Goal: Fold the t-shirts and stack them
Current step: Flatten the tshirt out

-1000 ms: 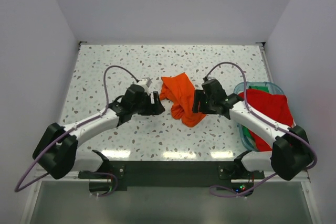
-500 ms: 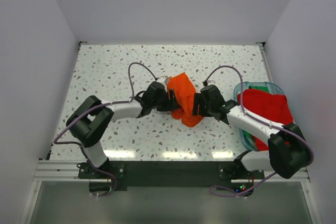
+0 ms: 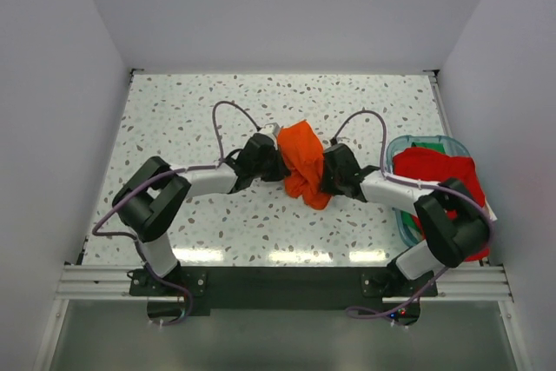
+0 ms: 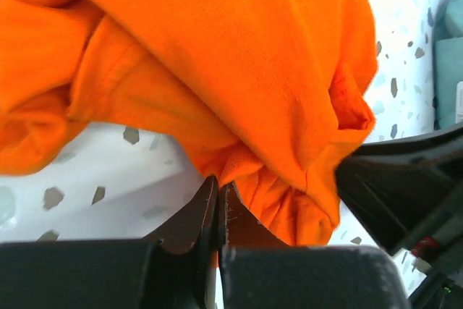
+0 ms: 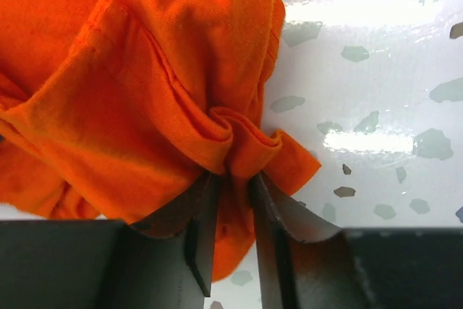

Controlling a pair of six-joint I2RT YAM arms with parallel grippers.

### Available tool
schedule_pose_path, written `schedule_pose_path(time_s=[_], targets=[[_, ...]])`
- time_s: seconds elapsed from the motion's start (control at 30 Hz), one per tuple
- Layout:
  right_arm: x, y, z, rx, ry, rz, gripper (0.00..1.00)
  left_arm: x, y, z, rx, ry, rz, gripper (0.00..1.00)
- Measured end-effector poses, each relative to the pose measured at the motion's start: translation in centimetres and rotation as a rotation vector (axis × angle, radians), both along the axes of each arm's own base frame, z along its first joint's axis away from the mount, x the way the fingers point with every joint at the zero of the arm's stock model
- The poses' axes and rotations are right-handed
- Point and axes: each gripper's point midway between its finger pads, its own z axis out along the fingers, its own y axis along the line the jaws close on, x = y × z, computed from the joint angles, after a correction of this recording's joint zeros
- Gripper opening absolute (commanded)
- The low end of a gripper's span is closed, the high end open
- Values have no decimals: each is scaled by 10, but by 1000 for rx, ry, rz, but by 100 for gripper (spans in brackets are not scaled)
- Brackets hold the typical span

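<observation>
The orange t-shirt [image 3: 304, 161] lies crumpled in the middle of the speckled table [image 3: 174, 119]. My left gripper [image 3: 280, 165] is at its left edge. In the left wrist view that left gripper [image 4: 219, 182] is shut, with a thin fold of the orange t-shirt [image 4: 217, 56] pinched between the tips. My right gripper [image 3: 327, 173] is at the shirt's right edge. The right wrist view shows the right gripper [image 5: 233, 179] shut on a bunched hem of the orange t-shirt [image 5: 130, 70]. A red t-shirt [image 3: 439, 175] lies heaped over the bin at the right.
A clear teal-rimmed bin [image 3: 408, 143] stands at the table's right edge, under the red shirt, with green cloth [image 3: 426, 142] at its far end. White walls close in the table at the back and both sides. The right gripper's black body [image 4: 405, 193] shows in the left wrist view.
Both grippers moved in against the orange shirt and closed on it, the left from the left side and the right from the right. The shirt bunched narrower between them.
</observation>
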Motion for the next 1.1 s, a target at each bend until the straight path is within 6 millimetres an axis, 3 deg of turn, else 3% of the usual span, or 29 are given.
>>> schedule_pose_path(time_s=[0.03, 0.1, 0.27, 0.4, 0.67, 0.97, 1.1], targets=[[2, 1, 0, 4, -3, -5, 14, -1, 3, 4, 3, -6, 7, 0], [2, 1, -1, 5, 1, -14, 0, -2, 11, 16, 6, -26, 30, 0], [1, -7, 8, -29, 11, -43, 0, -6, 47, 60, -11, -92, 110, 0], [-1, -17, 42, -41, -36, -64, 0, -2, 94, 93, -23, -137, 219, 0], [12, -31, 170, 23, -284, -106, 0, -15, 153, 152, 6, -215, 358, 0], [30, -60, 278, 14, -455, -178, 0, -19, 199, 285, -15, -463, 504, 0], [41, -60, 336, 57, -550, -189, 0, -21, 214, 335, -25, -562, 559, 0]])
